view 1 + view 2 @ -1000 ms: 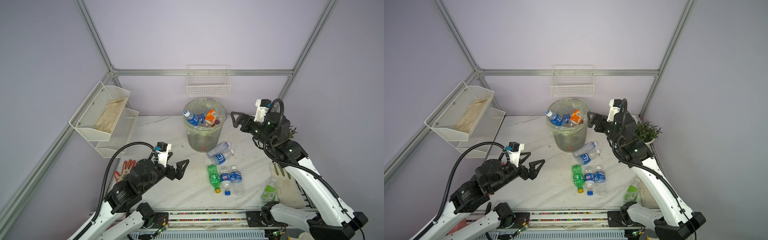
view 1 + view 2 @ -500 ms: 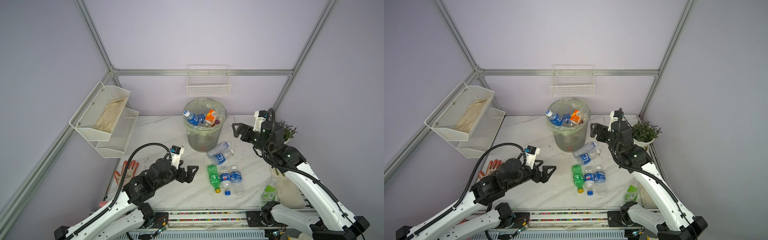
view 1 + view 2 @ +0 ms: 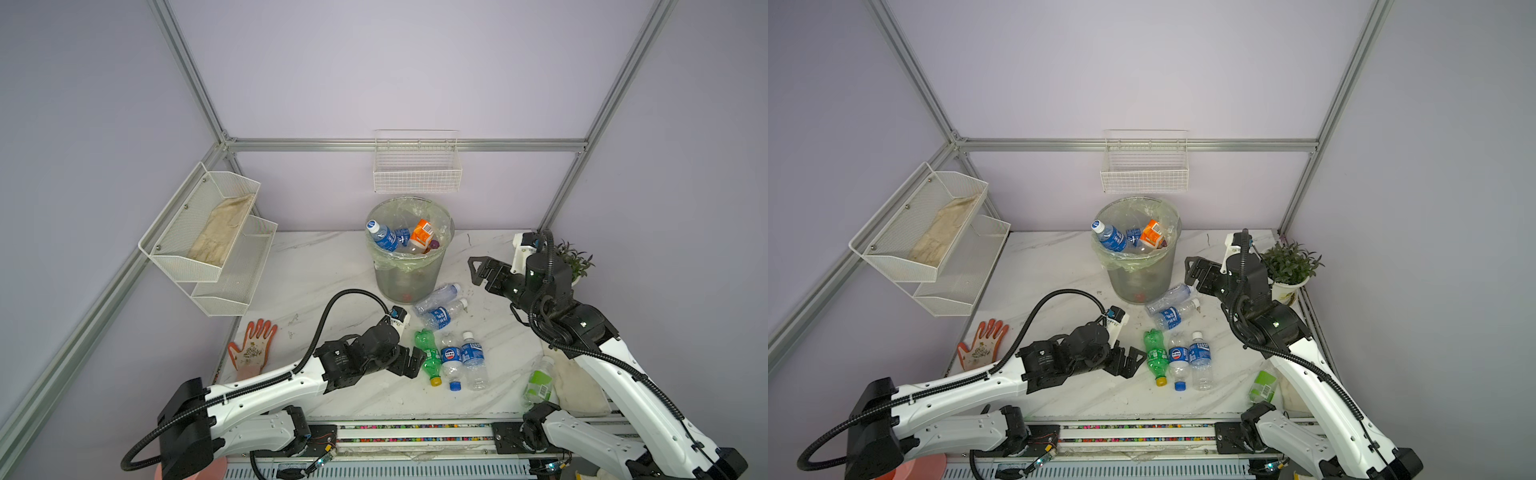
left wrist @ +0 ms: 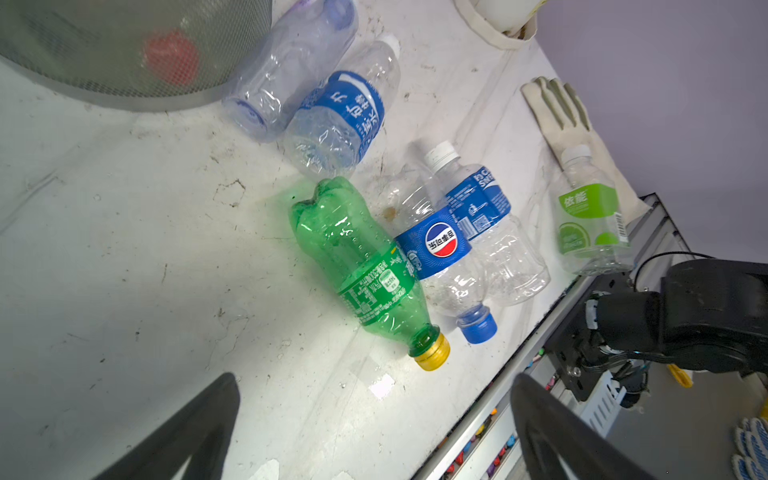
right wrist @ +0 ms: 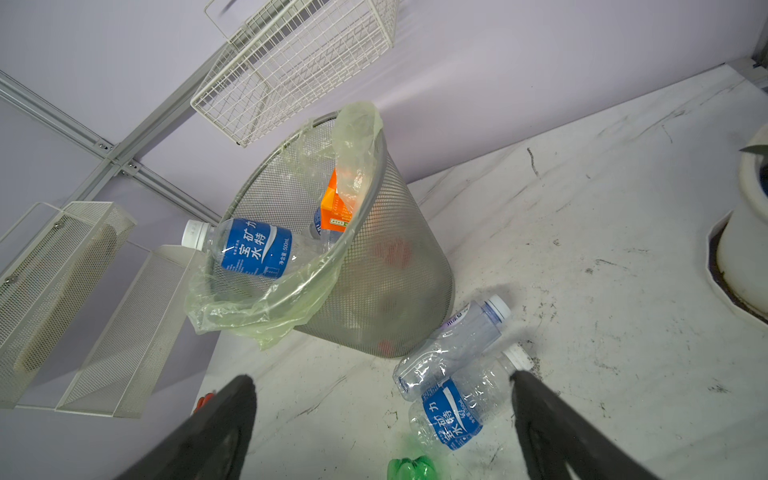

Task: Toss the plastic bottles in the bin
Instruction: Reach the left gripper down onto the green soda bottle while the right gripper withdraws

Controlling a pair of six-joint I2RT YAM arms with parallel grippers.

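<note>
My left end effector [image 3: 413, 362], jaws spread wide and empty, sits just beside the green bottle [image 3: 428, 353], which lies crosswise to my reach, cap toward the front.

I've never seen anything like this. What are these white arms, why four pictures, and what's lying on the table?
Two white robot arms stand at a marble table. Each ends in a two-fingered tool: the left tool and the right tool, both open, holding nothing. Two pictures look down from overhead; the other two come from cameras on the wrists. The mesh bin already holds several bottles. Six more remain outside it, among them a green bottle beside the left tool. An orange glove and a potted plant are bystanders.
</note>
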